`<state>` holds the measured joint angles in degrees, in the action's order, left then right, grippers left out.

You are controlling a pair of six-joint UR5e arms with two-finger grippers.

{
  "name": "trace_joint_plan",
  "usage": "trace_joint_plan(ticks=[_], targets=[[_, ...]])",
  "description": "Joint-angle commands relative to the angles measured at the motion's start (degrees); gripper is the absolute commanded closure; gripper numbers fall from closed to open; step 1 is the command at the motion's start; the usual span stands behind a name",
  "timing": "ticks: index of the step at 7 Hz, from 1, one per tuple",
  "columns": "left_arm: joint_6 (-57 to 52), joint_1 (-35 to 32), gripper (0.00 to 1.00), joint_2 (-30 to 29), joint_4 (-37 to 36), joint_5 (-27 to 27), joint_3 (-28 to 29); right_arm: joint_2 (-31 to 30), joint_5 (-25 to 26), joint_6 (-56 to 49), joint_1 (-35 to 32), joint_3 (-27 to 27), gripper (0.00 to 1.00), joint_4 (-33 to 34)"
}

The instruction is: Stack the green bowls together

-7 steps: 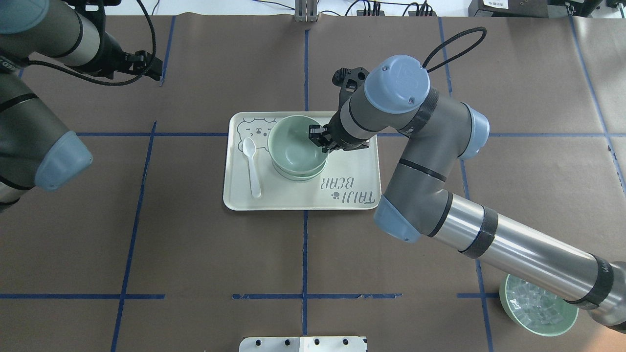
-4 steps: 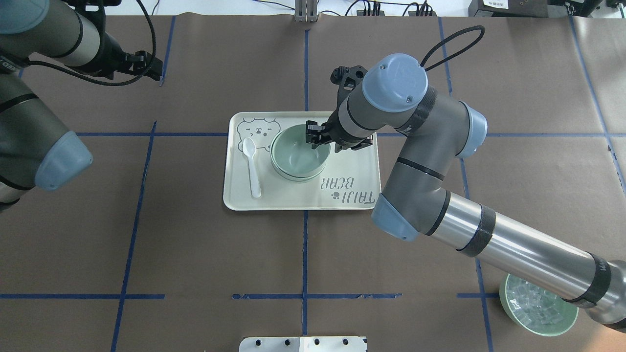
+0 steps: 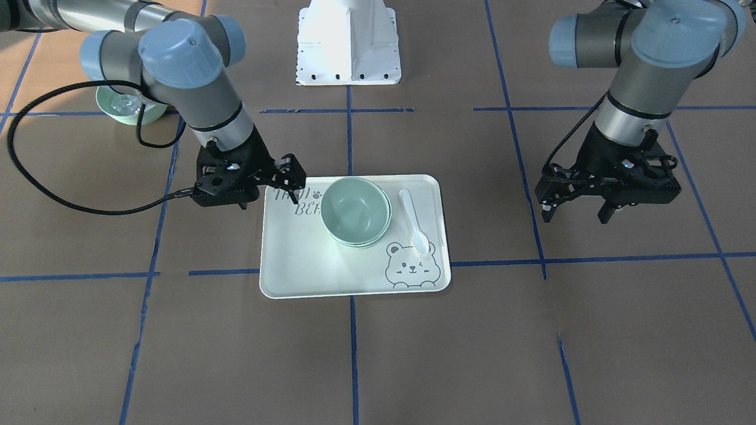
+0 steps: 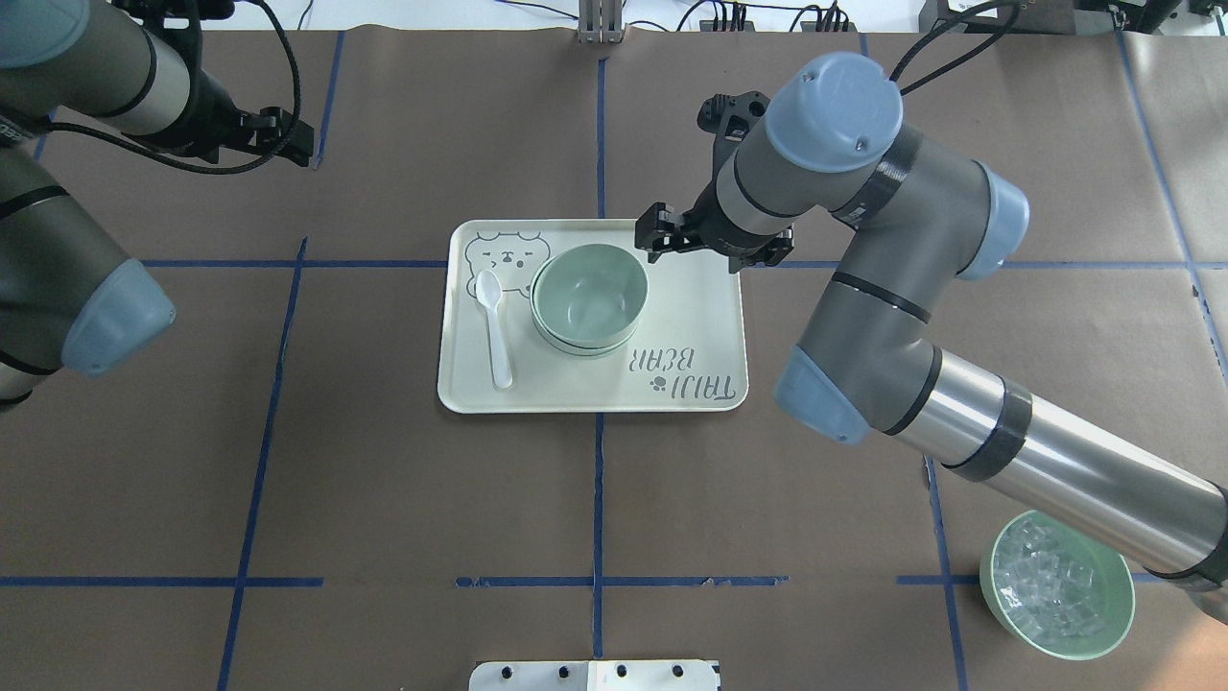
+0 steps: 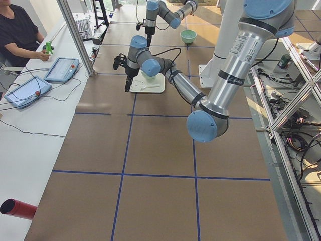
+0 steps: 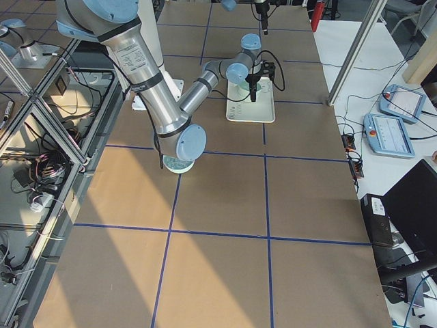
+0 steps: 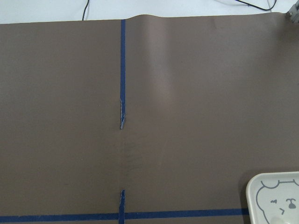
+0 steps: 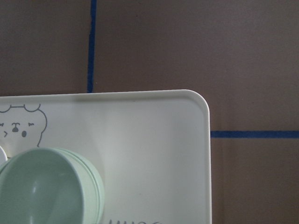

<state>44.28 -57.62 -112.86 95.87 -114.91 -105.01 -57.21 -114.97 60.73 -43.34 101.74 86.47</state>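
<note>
The pale green bowls (image 4: 588,297) sit nested in one stack on the bear-print tray (image 4: 691,317). The lower rims show beneath the top bowl (image 3: 356,211). My right gripper (image 4: 662,240) is open and empty, above the tray's far right part, just right of the stack and clear of it. In the front view it (image 3: 290,177) hangs at the tray's corner. The right wrist view shows the stack (image 8: 46,186) at lower left, no fingers. My left gripper (image 4: 299,139) is open and empty, far left over bare table (image 3: 576,206).
A white spoon (image 4: 494,326) lies on the tray left of the stack. A like green bowl with clear cubes (image 4: 1055,585) stands near the front right, partly under my right arm. A white base plate (image 4: 595,675) sits at the near edge. Blue tape lines cross the brown table.
My right gripper lowered the top bowl onto the stack, let it go, and pulled back up and to the right. The left arm barely moved.
</note>
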Motion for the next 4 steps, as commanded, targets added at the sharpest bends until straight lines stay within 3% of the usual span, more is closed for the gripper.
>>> trace_joint_plan(ticks=[1, 4], targets=[[-12.93, -7.21, 0.00, 5.16, -0.07, -5.92, 0.07, -8.84, -4.96, -12.60, -6.89, 6.35, 0.00, 3.09], [-27.04, -17.42, 0.00, 11.24, -0.77, -12.61, 2.08, -20.97, -12.01, -35.52, -19.98, 6.02, 0.00, 2.74]])
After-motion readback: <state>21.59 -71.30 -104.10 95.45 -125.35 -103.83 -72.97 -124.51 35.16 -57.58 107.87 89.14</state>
